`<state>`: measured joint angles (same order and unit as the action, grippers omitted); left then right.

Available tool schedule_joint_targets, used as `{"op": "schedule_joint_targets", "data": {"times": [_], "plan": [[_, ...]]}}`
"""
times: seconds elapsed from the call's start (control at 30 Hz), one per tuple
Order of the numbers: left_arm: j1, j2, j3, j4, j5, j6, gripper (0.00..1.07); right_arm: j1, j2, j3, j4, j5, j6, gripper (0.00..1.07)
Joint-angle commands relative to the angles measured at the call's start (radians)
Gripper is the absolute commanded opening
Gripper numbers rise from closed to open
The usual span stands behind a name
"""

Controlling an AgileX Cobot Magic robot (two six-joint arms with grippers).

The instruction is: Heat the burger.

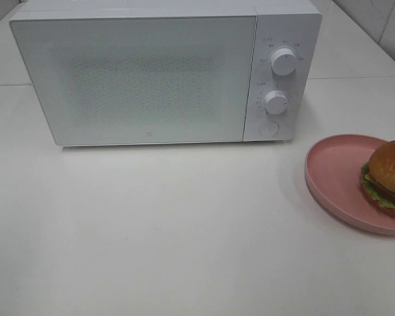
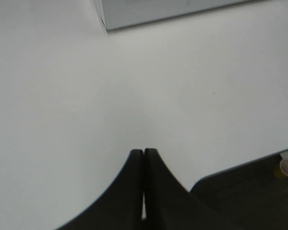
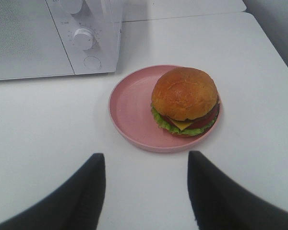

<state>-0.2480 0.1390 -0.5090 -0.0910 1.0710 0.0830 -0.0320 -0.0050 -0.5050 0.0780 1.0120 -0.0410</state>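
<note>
The burger (image 3: pixel 185 100) sits on a pink plate (image 3: pixel 129 108), off-centre toward the plate's rim on the side away from the microwave (image 1: pixel 145 79), with bare plate left on the microwave side. In the high view the plate (image 1: pixel 336 168) lies at the right edge of the picture, partly cut off, with the burger (image 1: pixel 388 178) at its far right. Its bun is golden-brown and domed; below it show green lettuce, a corner of yellow cheese, red tomato and a dark patty. The right end effector (image 3: pixel 146 191) hangs over the surface (image 1: pixel 171 230) just short of the plate, its two dark fingers (image 3: pixel 89 191) standing well apart and holding nothing, the burger ahead of the gap between them and slightly to one side. The microwave stands behind, door closed, two knobs (image 1: pixel 283 62) on its panel, its front corner near the plate. A wide stretch of bare surface lies in front of the microwave. The left end effector (image 2: pixel 143 153) is over this surface near its edge, fingers pressed together, empty, well apart from the burger.
</note>
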Motion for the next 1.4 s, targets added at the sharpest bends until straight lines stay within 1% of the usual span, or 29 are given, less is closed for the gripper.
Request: {"op": "schedule_joint_targets", "data": {"times": [0.03,0.67,0.7,0.73,0.77,0.8,0.83,0.87,0.9,0.93,0.97,1.07,1.2,1.4], "plan": [[0.004,-0.085,0.006,0.002,-0.03,0.005,0.0,-0.002,-0.026,-0.004,0.003,-0.016,-0.009,0.52],[0.005,-0.095,0.006,0.002,-0.03,0.004,0.0,-0.002,-0.026,-0.004,0.003,-0.016,-0.009,0.52],[0.018,-0.095,0.006,0.0,-0.03,0.004,0.0,-0.002,-0.026,-0.004,0.003,-0.016,-0.009,0.52],[0.049,-0.095,0.006,0.0,-0.031,0.004,0.0,-0.002,-0.026,-0.004,0.003,-0.016,-0.009,0.52],[0.049,-0.095,0.006,0.0,-0.031,0.004,0.0,-0.002,-0.026,-0.004,0.003,-0.016,-0.009,0.52],[0.096,-0.095,0.006,0.0,-0.031,0.004,0.0,-0.002,-0.026,-0.004,0.003,-0.016,-0.009,0.52],[0.096,-0.095,0.006,0.0,-0.031,0.004,0.0,-0.002,-0.026,-0.004,0.003,-0.016,-0.009,0.52],[0.122,-0.095,0.006,0.0,-0.031,0.004,0.0,-0.002,-0.026,-0.004,0.003,-0.016,-0.009,0.52],[0.166,-0.095,0.006,0.0,-0.031,0.004,0.0,-0.002,-0.026,-0.004,0.003,-0.016,-0.009,0.52],[0.166,-0.095,0.006,0.0,-0.031,0.004,0.0,-0.002,-0.026,-0.004,0.003,-0.016,-0.009,0.52],[0.201,-0.095,0.006,0.0,-0.031,0.004,0.0,-0.002,-0.026,-0.004,0.003,-0.016,-0.009,0.52],[0.225,-0.095,0.006,0.0,-0.031,0.004,0.0,-0.002,-0.026,-0.004,0.003,-0.016,-0.009,0.52],[0.225,-0.097,0.006,0.0,-0.031,0.004,0.0,-0.002,-0.026,-0.004,0.003,-0.016,-0.009,0.52],[0.222,-0.172,0.006,0.001,-0.029,0.004,0.0,-0.002,-0.026,-0.004,0.002,-0.016,-0.009,0.52]]}}
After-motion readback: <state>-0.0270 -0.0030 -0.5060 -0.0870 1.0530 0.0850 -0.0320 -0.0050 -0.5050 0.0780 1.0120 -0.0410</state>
